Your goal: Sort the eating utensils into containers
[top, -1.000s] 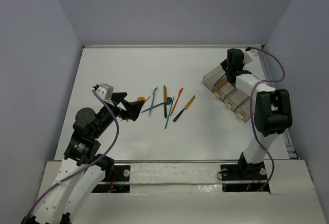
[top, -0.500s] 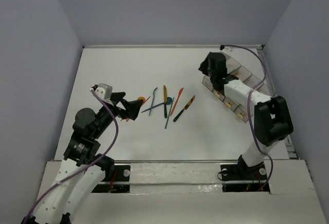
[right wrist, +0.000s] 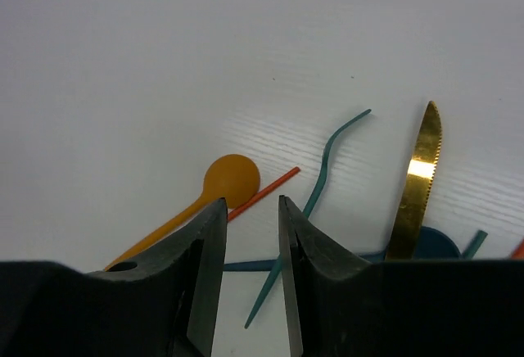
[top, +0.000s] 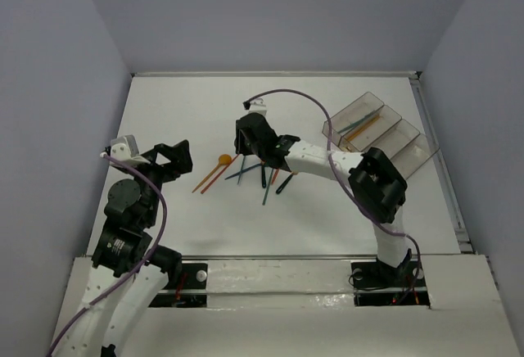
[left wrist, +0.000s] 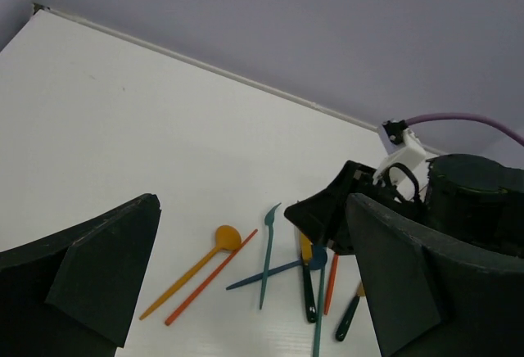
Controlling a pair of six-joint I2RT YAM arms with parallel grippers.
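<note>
We see utensils (top: 264,178) scattered mid-surface (top: 180,111), with a few more in the far bin (top: 348,114) at right. Our right tool (right wrist: 250,205) hangs over the pile, narrowly parted and empty. The left tool (left wrist: 252,210) gapes wide nearby.

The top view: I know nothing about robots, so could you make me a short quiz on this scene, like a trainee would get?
1. True or false: the orange spoon lies inside the clear tray.
2. What hangs over the cutlery pile? A a person's hand; B the right end effector; C a cloth.
3. Fill in: in the right wrist view, the knife has a ___ blade.
Key: 1 false, it lies on the table. 2 B. 3 gold.
</note>
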